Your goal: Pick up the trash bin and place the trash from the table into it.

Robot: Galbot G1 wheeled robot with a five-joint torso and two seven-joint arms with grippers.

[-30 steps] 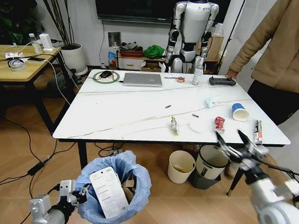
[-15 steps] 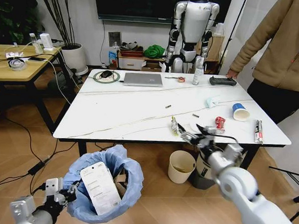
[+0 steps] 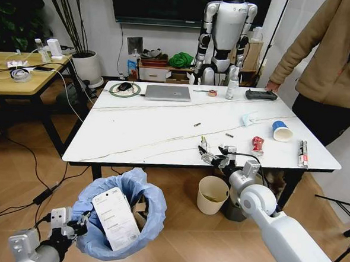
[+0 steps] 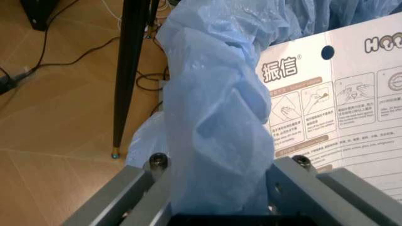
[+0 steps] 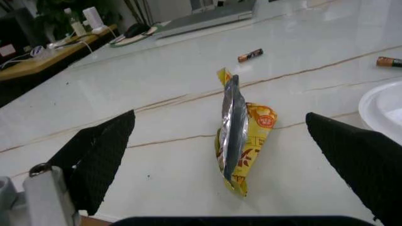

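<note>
The right tool [image 3: 212, 157] is at the near edge of the worktop [image 3: 145, 129], its two dark fingers [image 5: 100, 150] spread wide apart and holding nothing; in the right wrist view the yellowish wrapper [image 5: 240, 127] lies flat on the glossy top just between them, not yet touched. This wrapper looks very light, thin and crinkly, with a raised silver seam along its middle, so I judge it will slide easily on the smooth top and will fold when pinched; the seam ridge seems the best place to take hold. Farther on the right side of the worktop are the flat white packet [image 3: 232, 147], the crushed red can [image 3: 257, 143] and the blue-and-white paper cup [image 3: 280, 131]. The left tool [image 3: 68, 224] is low at the near left, clenched on the light-blue bag of the trash bin [image 3: 125, 220], which hangs in front of the worktop edge with a printed white box [image 3: 115, 218] standing inside it. The bag is soft and slippery, so the hold on it may be not very firm. The left wrist view shows the bunched plastic squeezed between the grey jaws, which the head view cannot show; the head view alone gives the bin's place against the worktop.
</note>
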